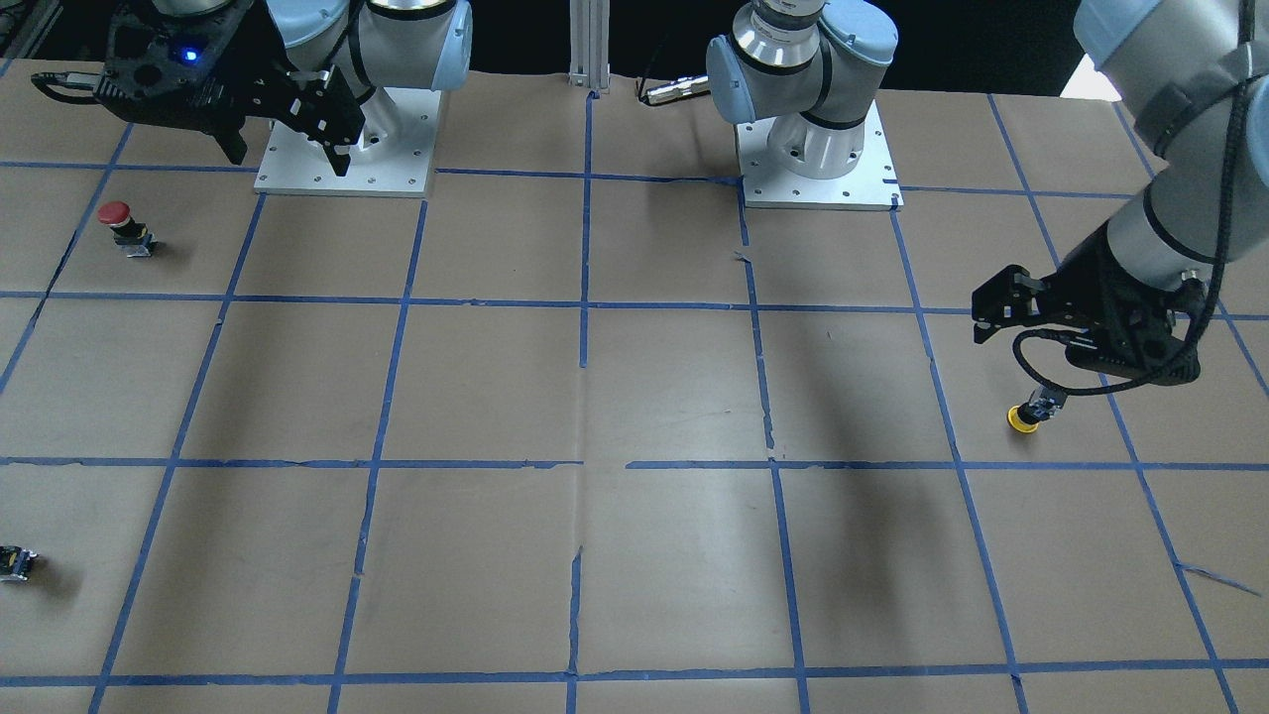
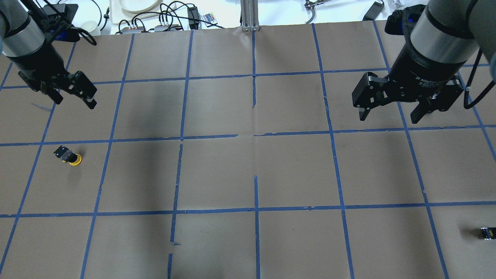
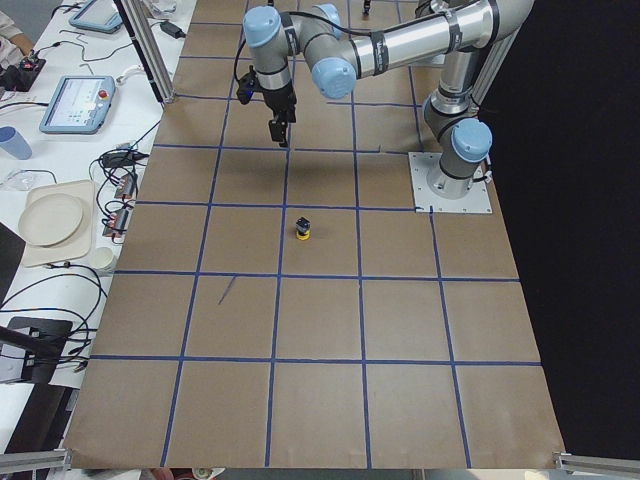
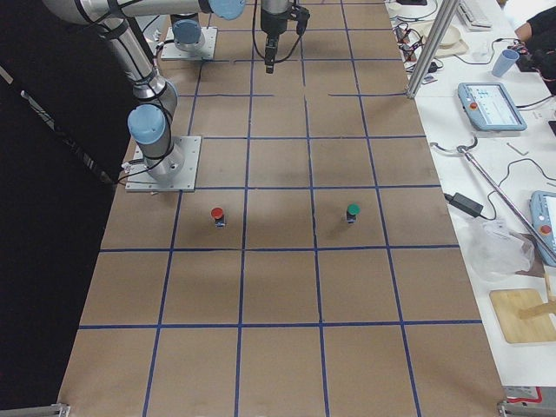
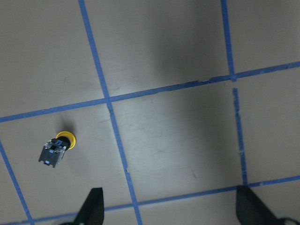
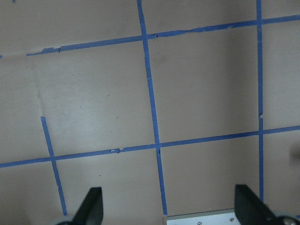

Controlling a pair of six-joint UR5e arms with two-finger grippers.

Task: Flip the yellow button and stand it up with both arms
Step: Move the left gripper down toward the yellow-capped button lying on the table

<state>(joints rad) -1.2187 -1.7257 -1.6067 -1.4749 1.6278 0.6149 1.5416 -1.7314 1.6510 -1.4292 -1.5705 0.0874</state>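
Observation:
The yellow button (image 1: 1026, 415) rests on the brown paper table near its left end, with the yellow cap low and the black-grey body up. It also shows in the overhead view (image 2: 69, 156), the exterior left view (image 3: 303, 229) and the left wrist view (image 5: 58, 147). My left gripper (image 2: 74, 100) hangs open and empty above the table, farther from the robot than the button and apart from it; its fingertips (image 5: 93, 204) frame bare paper. My right gripper (image 2: 389, 115) is open and empty, high over the table's right side, far from the button.
A red-capped button (image 1: 124, 226) and a green-capped one (image 4: 352, 211) stand on the right part of the table. The arm bases (image 1: 818, 164) stand at the robot's edge. Cables and plates (image 2: 135, 6) lie beyond the far edge.

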